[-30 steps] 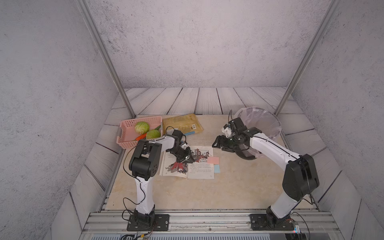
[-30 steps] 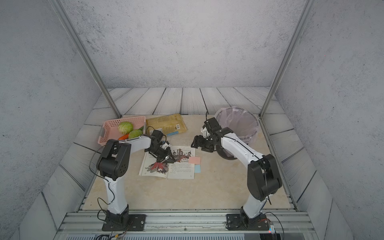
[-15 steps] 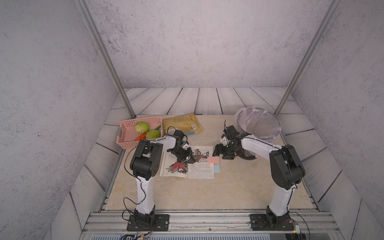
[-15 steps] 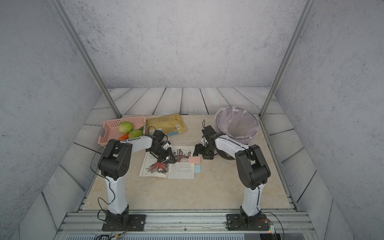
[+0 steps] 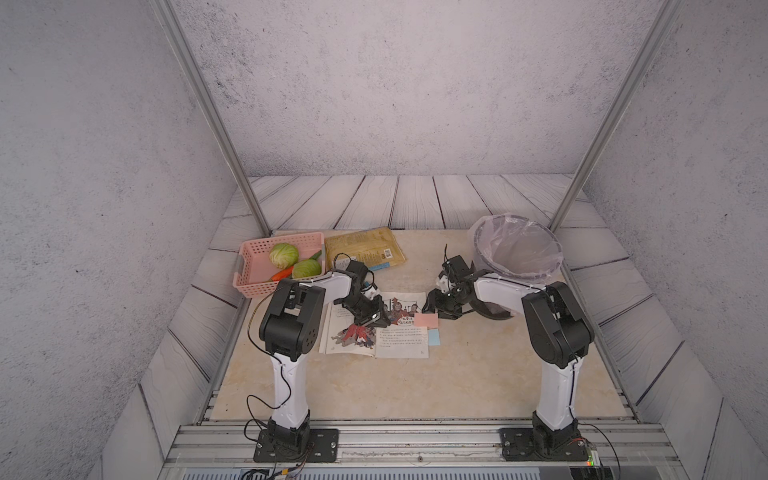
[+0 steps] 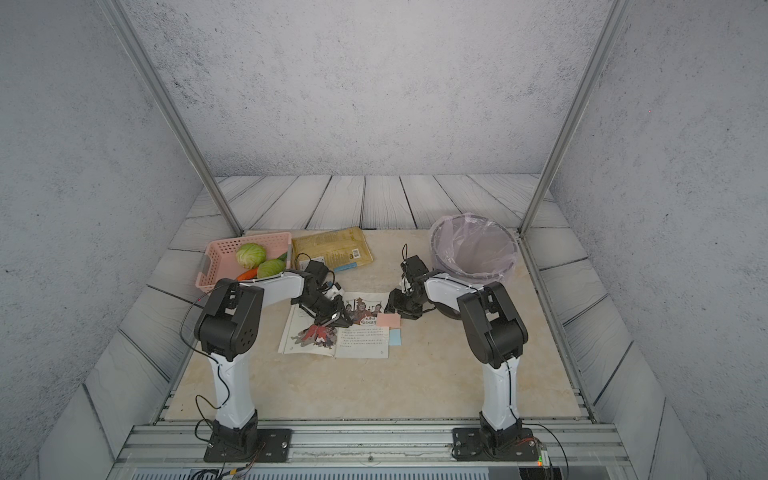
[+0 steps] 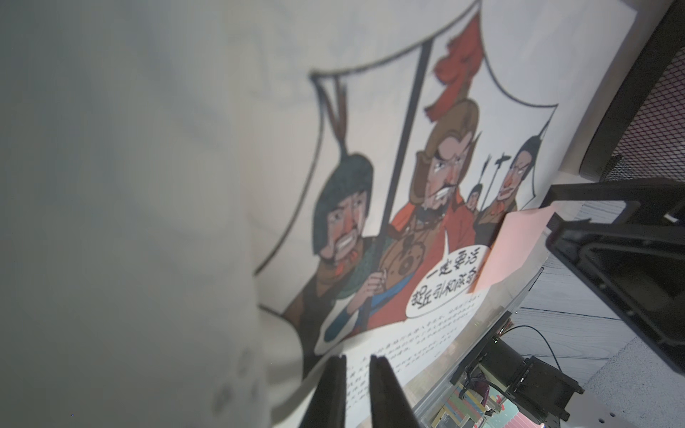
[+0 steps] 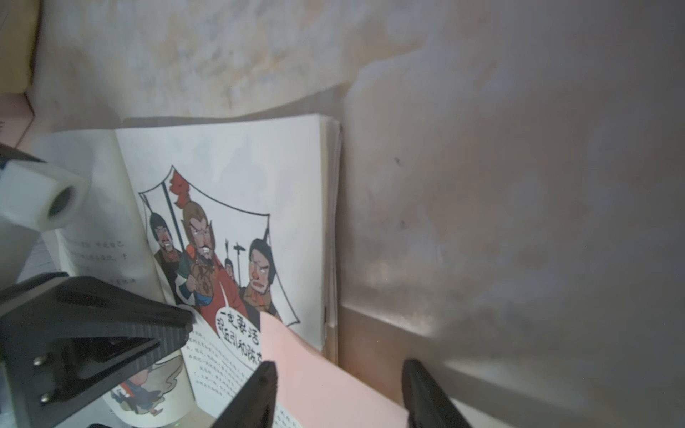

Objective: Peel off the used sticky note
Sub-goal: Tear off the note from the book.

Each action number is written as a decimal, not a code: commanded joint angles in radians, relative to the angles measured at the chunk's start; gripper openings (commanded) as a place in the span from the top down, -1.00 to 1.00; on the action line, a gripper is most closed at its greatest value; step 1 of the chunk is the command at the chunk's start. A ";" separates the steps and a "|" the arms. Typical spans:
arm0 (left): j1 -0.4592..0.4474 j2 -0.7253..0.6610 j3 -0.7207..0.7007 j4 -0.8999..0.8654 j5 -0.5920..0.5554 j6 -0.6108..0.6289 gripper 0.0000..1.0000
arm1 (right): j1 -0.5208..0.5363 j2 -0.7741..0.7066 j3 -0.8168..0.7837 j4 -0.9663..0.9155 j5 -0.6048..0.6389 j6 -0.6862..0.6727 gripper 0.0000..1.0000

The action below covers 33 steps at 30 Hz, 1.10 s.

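An open picture book (image 5: 399, 345) lies flat on the table. A pink sticky note (image 5: 426, 320) sticks to the outer edge of its right page, with a blue note (image 5: 433, 336) just below it. My left gripper (image 5: 376, 320) is shut and presses its tips (image 7: 357, 361) down on the book's page (image 7: 407, 111). At the book's right edge my right gripper (image 5: 436, 309) is down low. In the right wrist view its fingers (image 8: 339, 365) stand apart on either side of the pink note (image 8: 318, 378), whose free edge curls up; one finger is beside the note, the other clear of it.
A pink basket (image 5: 253, 266) with cabbages and a carrot stands at the back left, and a yellow packet (image 5: 363, 247) lies beside it. A bin (image 5: 515, 249) lined with clear plastic stands at the back right, close behind my right arm.
My right gripper has come almost straight down to the pink note, and its jaws have narrowed. The left gripper has stayed on the book.
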State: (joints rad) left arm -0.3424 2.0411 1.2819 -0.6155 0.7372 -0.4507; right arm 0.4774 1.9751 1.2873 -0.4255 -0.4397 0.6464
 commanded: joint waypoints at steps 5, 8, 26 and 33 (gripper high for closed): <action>0.008 0.023 -0.028 -0.054 -0.059 -0.002 0.63 | 0.005 -0.058 -0.004 -0.084 0.030 -0.022 0.15; 0.008 0.024 -0.027 -0.055 -0.059 0.000 0.63 | 0.006 -0.093 -0.010 -0.100 0.021 -0.026 0.28; 0.008 0.037 -0.028 -0.055 -0.068 0.006 0.63 | 0.039 -0.166 0.078 -0.133 -0.057 0.002 1.00; 0.008 0.045 -0.028 -0.056 -0.070 0.006 0.63 | 0.039 -0.270 0.198 -0.254 -0.040 -0.030 1.00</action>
State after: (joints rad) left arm -0.3424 2.0411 1.2819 -0.6167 0.7368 -0.4500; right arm 0.5121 1.7683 1.4342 -0.5976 -0.4862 0.6449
